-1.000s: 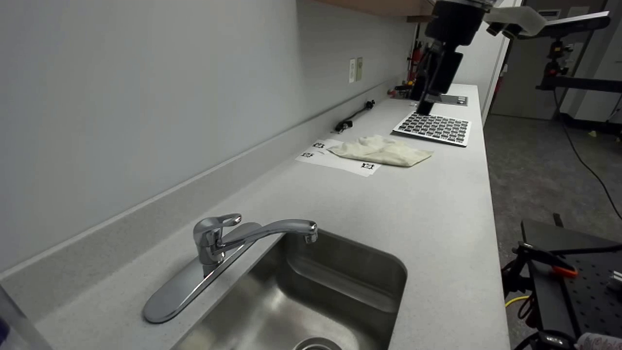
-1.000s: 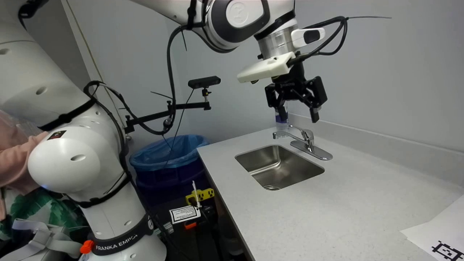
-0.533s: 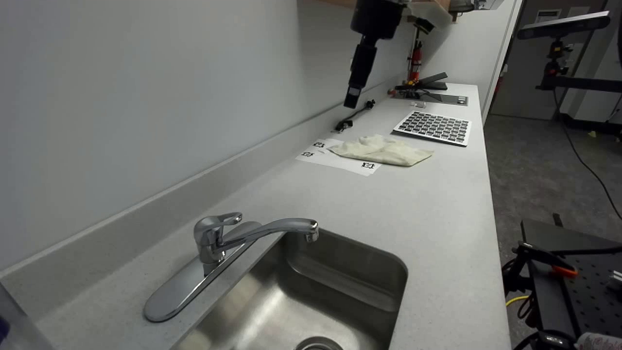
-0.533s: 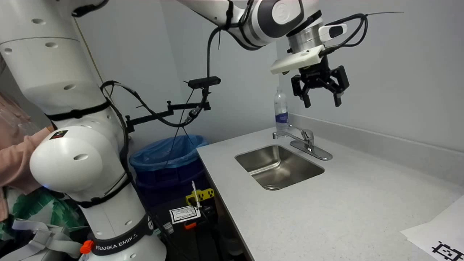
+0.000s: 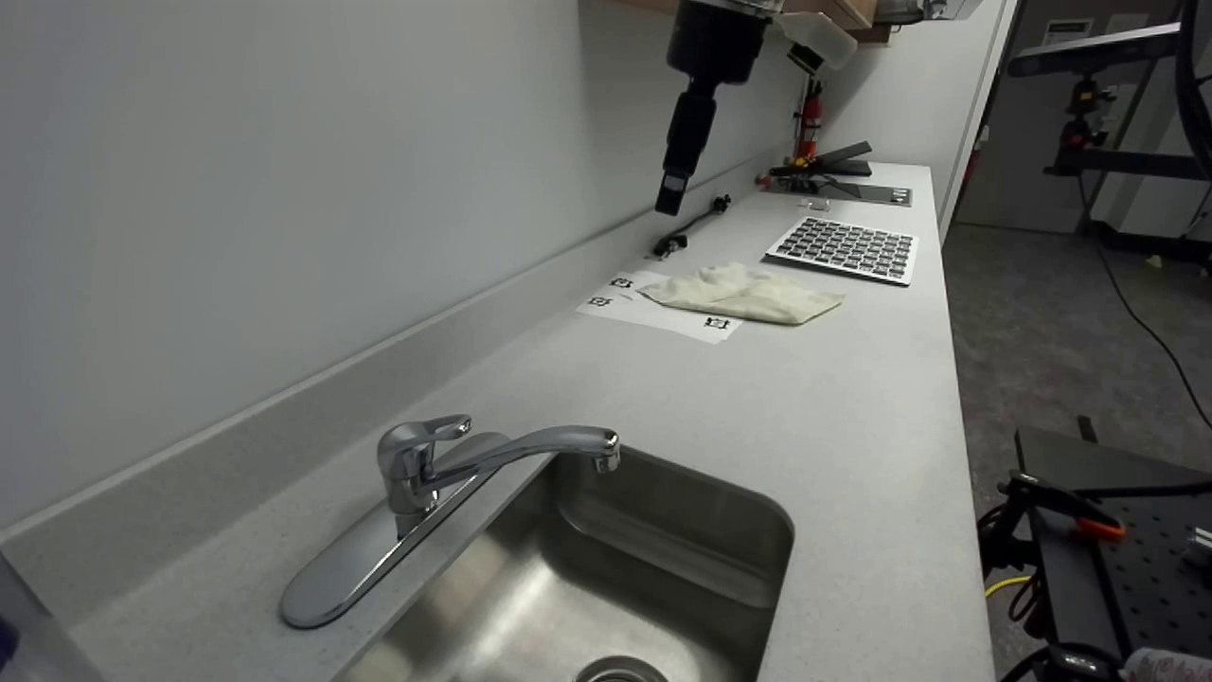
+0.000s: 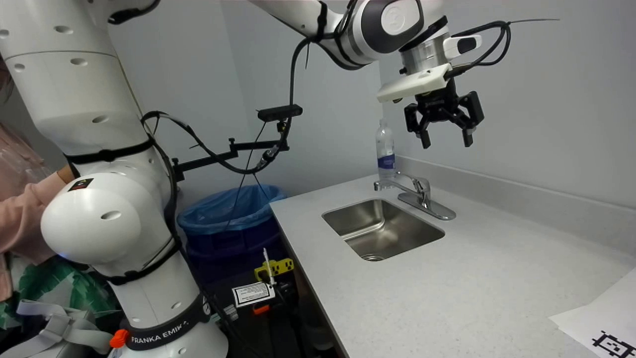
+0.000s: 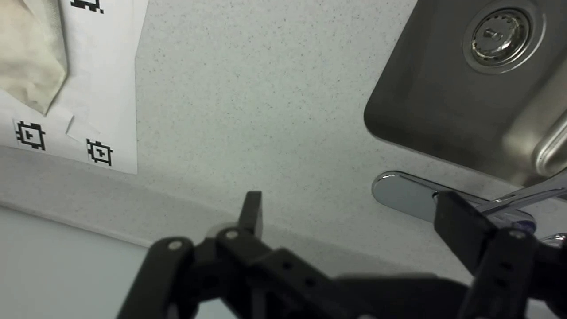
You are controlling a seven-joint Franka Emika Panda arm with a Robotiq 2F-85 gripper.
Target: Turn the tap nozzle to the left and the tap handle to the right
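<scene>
The tap nozzle [image 5: 540,445] is a slim chrome spout reaching out over the sink, tip bent down; it shows also in an exterior view [image 6: 397,186]. The tap handle [image 5: 417,434] is a chrome lever on top of the base, pointing roughly the same way as the nozzle; it shows small in an exterior view [image 6: 409,176]. My gripper [image 6: 447,141] is open and empty, high above the counter and apart from the tap. In the wrist view my gripper [image 7: 354,212] has its right finger covering part of the tap; part of the nozzle [image 7: 522,198] shows beyond it. The handle cannot be made out there.
The steel sink [image 6: 348,233] is set in the counter [image 6: 447,298]. A water bottle [image 6: 385,149] stands behind the tap. The wall [image 5: 284,189] runs along the tap side. A cloth [image 5: 743,294] lies on marker paper farther along the counter, near a checkered board [image 5: 843,248].
My open gripper has swung toward the wall, away from the tap area, then slowed to small motion. The nozzle and handle look unmoved.
</scene>
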